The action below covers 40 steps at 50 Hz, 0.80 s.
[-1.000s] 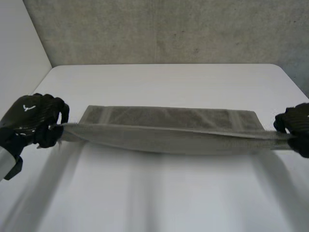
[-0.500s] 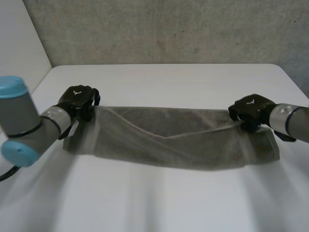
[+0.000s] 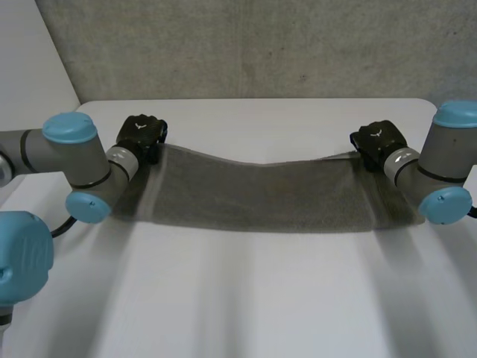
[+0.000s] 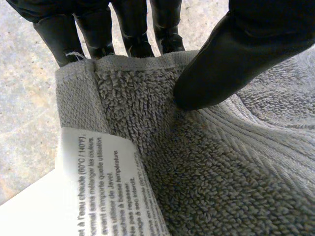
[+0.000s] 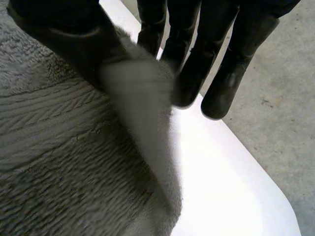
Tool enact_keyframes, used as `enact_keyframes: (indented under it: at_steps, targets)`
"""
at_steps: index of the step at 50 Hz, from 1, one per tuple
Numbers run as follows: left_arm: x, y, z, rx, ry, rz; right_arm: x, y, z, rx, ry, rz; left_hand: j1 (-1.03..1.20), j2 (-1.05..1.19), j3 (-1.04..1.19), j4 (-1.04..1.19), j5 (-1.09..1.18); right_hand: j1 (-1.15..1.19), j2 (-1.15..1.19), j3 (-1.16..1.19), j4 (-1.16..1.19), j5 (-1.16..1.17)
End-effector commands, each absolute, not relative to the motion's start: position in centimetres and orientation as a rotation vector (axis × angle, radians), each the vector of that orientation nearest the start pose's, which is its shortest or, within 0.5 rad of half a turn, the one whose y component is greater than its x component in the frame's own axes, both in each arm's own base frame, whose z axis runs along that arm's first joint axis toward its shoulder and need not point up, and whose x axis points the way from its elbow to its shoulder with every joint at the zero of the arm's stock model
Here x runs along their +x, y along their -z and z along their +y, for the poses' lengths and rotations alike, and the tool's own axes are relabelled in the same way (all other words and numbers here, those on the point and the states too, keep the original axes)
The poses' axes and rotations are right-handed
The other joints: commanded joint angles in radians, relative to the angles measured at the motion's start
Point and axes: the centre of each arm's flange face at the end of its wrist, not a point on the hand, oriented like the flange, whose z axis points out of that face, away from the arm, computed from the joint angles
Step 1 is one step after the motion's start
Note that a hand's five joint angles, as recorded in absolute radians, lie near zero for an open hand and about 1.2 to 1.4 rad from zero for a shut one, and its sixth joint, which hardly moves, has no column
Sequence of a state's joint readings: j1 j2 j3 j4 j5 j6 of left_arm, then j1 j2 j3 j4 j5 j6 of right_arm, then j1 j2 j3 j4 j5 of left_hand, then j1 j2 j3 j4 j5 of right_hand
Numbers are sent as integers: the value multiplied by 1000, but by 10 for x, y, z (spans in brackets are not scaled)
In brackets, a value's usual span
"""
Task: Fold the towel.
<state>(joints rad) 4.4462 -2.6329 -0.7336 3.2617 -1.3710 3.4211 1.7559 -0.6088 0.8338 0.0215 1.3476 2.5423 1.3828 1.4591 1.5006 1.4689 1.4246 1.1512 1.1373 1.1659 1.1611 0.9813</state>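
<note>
Clearly mid-fold: towel (image 3: pixel 253 190) spread across the middle of the table (image 3: pixel 246 306), far long edge sagging between two grips. Pinched at the far left corner by the left hand (image 3: pixel 140 134), thumb pressing the hem against the fingers (image 4: pixel 93 29), just beside the care label (image 4: pixel 106 187). Pinched likewise at the far right corner by the right hand (image 3: pixel 378 140), thumb against fingers. Held wide apart, probably to keep that edge straight and both layers aligned before laying down.
</note>
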Motion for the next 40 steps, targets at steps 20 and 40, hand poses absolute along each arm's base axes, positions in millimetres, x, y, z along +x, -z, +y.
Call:
enact_keyframes:
  at_steps: [20, 40]
  targets:
    - [-268, -198, -371, 817, 2122, 2337, 221, -216, -381, -1054, 2085, 2320, -1196, -1272, -1314, -1282, -1412, -977, -963, -991, -987, -981]
    - [-248, -168, -308, 643, 2199, 2482, 188, -153, -321, -1063, 1813, 2477, -1196, -1272, -1314, -1282, -1412, -849, -835, -864, -859, -854]
